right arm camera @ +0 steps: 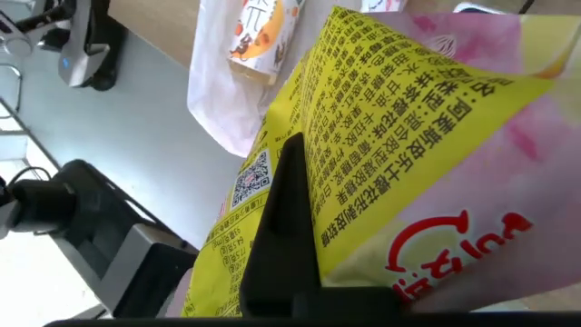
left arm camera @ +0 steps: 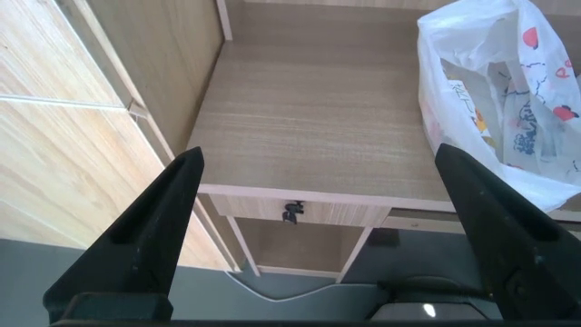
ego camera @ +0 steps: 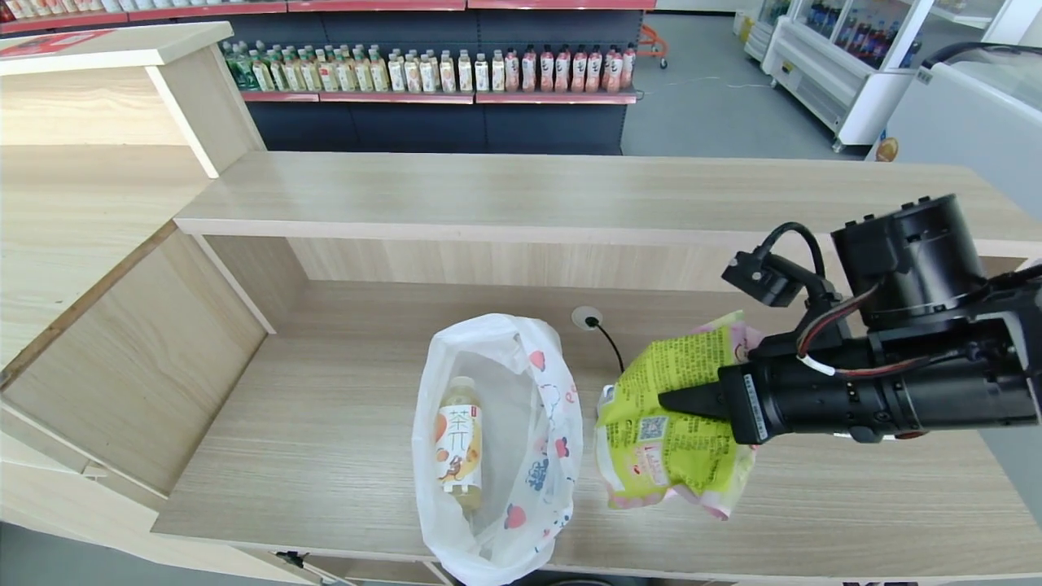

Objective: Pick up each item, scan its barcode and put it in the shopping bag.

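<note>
My right gripper [ego camera: 680, 400] is shut on a yellow-green and pink snack bag [ego camera: 672, 423], holding it well above the counter to the right of the shopping bag. Up close, the snack bag [right arm camera: 399, 154] shows its printed back, with one dark finger [right arm camera: 286, 227] pressed on it. The white shopping bag [ego camera: 496, 439] with coloured prints stands open near the counter's front edge, a tea bottle [ego camera: 460, 443] lying inside. My left gripper [left arm camera: 322, 227] is open, hanging off the counter's front edge to the left of the shopping bag [left arm camera: 504, 100], with nothing between its fingers.
A black cable [ego camera: 609, 342] runs from a round port [ego camera: 586, 317] in the counter [ego camera: 326, 423] behind the bags. A raised shelf [ego camera: 570, 195] borders the back, a wooden side wall [ego camera: 130, 358] the left. Drink shelves [ego camera: 431, 73] and freezers [ego camera: 855, 65] stand beyond.
</note>
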You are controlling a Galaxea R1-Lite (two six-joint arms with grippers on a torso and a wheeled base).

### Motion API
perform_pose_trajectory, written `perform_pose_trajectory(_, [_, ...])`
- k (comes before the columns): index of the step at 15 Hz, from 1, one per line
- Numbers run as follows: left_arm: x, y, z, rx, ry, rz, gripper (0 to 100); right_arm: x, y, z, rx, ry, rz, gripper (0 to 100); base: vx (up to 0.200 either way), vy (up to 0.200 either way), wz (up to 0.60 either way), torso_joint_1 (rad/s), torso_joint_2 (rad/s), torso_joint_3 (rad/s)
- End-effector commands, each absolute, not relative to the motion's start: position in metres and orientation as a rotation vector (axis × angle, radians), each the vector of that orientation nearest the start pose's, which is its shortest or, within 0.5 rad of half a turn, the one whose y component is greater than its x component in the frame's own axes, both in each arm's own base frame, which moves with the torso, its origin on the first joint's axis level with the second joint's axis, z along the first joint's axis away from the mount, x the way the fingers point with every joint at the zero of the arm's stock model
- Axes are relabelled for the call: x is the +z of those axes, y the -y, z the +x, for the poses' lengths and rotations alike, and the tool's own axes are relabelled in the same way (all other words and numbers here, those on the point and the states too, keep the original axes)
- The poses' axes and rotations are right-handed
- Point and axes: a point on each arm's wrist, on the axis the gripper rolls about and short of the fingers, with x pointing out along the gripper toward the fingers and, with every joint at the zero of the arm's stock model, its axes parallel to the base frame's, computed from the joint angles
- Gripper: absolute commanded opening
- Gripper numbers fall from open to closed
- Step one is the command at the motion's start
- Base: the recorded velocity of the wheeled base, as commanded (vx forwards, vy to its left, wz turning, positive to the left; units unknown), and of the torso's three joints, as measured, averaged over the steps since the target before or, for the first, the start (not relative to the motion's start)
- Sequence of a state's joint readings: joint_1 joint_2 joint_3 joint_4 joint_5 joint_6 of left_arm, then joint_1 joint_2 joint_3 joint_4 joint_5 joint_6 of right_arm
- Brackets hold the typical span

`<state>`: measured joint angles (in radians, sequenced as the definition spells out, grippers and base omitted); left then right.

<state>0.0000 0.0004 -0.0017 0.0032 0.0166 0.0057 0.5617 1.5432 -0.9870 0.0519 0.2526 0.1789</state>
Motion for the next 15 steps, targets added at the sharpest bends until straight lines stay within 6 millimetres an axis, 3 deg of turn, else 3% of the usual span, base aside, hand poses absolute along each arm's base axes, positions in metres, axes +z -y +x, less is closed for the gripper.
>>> perform_pose_trajectory(1, [0.076, 0.0, -0.023, 0.017, -0.002, 0.006, 100, 0.187, -0.158, 0.241, 0.743, -0.719, 0.006, 0, 0.0, 0.0, 0.0, 0.0, 0.0, 0.0])
perform_pose_trajectory(6, [0.076, 0.0, -0.023, 0.017, -0.002, 0.006, 100, 0.158, -0.178, 0.263, 0.82, -0.722, -0.147, 0, 0.0, 0.0, 0.0, 0.0, 0.0, 0.0])
perform_pose_trajectory(8, [0.076, 0.0, -0.023, 0.017, -0.002, 0.006, 100, 0.152, -0.184, 0.267, 0.908, -0.727, -0.127, 0, 0.0, 0.0, 0.0, 0.0, 0.0, 0.0])
perform_pose_trajectory(15, [0.076, 0.0, -0.023, 0.017, -0.002, 0.006, 100, 0.122, -0.201, 0.292, 0.937, -0.665, -0.124, 0, 0.0, 0.0, 0.0, 0.0, 0.0, 0.0])
